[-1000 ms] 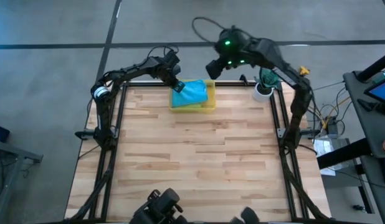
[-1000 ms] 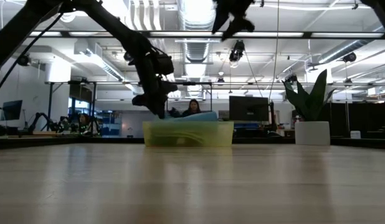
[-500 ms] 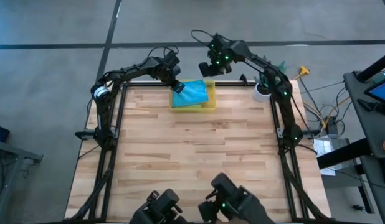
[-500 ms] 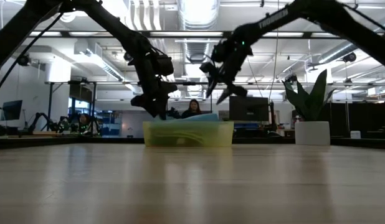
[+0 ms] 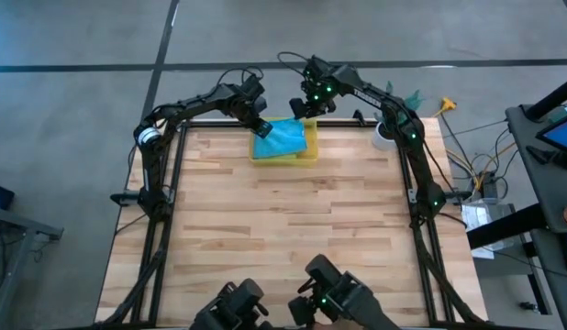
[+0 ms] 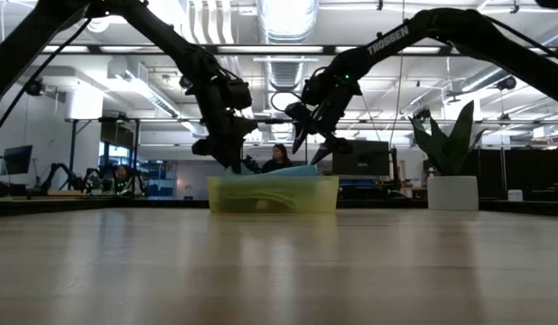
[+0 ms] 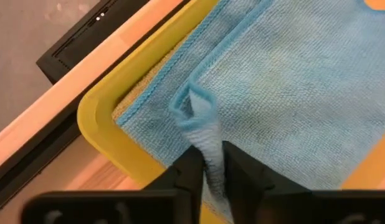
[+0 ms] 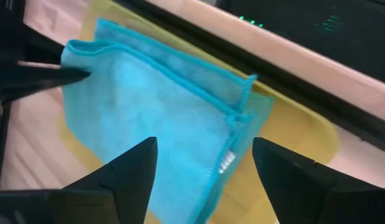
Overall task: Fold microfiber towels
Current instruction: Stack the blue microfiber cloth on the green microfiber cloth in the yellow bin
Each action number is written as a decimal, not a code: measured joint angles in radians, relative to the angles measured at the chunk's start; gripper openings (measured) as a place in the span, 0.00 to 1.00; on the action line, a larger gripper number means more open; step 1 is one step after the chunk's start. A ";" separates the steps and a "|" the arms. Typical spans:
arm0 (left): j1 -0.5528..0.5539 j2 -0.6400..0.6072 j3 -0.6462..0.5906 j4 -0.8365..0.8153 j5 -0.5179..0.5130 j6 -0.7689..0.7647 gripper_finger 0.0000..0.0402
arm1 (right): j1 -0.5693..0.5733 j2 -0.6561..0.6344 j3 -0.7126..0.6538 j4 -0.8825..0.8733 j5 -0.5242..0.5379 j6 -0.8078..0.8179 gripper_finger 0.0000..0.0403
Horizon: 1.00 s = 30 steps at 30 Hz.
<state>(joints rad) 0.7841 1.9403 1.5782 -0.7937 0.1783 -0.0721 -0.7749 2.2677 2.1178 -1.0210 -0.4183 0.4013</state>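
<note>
A blue towel (image 5: pixel 282 139) is lying in a yellow bin (image 5: pixel 307 154) at the upper middle of the counter (image 5: pixel 283 238) in the high view. The left hand (image 7: pixel 208 163) is pinching a corner of the towel between its fingers (image 7: pixel 187 169), at the towel's left edge. The right hand (image 8: pixel 202 163) is hanging wide open just above the towel's right side, gripping nothing. In the bin, blue layers are showing, folded together; how many towels they make, I cannot tell. There is one bin.

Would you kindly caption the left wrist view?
Left tool pinching a teal towel corner inside the yellow bin.
</note>
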 joint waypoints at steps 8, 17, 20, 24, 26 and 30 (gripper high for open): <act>0.000 -0.067 0.008 0.009 0.000 -0.006 0.01 | -0.002 0.014 -0.008 0.010 -0.003 -0.086 0.61; -0.007 -0.098 0.003 -0.009 0.047 -0.024 0.00 | 0.004 0.007 0.001 0.056 -0.009 -0.461 0.60; -0.017 -0.098 0.001 -0.010 0.059 -0.022 0.00 | 0.004 0.006 0.018 0.072 -0.067 -0.592 0.60; -0.031 -0.107 0.001 0.001 0.064 -0.021 0.00 | 0.005 0.006 0.016 0.118 -0.164 -0.735 0.59; -0.037 -0.111 0.001 0.006 0.064 -0.018 0.00 | 0.008 0.007 0.012 0.162 -0.196 -0.786 0.59; -0.050 -0.115 0.001 0.016 0.063 -0.018 0.00 | 0.021 0.024 0.010 0.229 -0.216 -0.883 0.56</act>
<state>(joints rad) 0.7339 1.8249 1.5787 -0.7780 0.2416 -0.0903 -0.7534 2.2922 2.1282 -0.7924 -0.6343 -0.4817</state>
